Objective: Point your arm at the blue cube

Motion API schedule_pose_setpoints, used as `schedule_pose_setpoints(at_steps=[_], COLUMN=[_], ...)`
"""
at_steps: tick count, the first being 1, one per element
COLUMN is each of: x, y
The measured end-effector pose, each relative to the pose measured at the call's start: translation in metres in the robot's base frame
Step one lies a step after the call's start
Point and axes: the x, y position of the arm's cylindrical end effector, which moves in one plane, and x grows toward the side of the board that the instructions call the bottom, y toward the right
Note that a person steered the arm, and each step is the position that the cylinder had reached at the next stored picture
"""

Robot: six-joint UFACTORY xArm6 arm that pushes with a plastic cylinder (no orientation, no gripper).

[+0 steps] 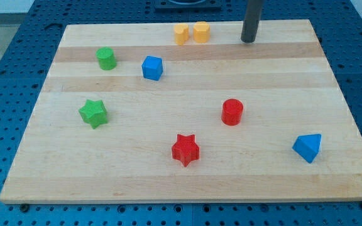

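Note:
The blue cube (152, 68) sits on the wooden board (281, 81) in the upper left-centre part. My tip (249, 40) rests near the board's top edge, right of centre, well to the right of and above the blue cube. It touches no block. The closest blocks to my tip are two yellow blocks (191, 32) side by side at the top edge, to its left.
A green cylinder (106, 58) stands left of the blue cube. A green star (93, 113) lies at the left. A red cylinder (232, 112) and a red star (185, 149) lie lower centre. A blue wedge-like block (308, 147) lies at the lower right.

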Motion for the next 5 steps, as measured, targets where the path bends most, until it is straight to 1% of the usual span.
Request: schedule_pose_setpoints(at_steps=[2,3,5], x=[0.007,0.024,0.041], y=[0.0,0.0,-0.004])
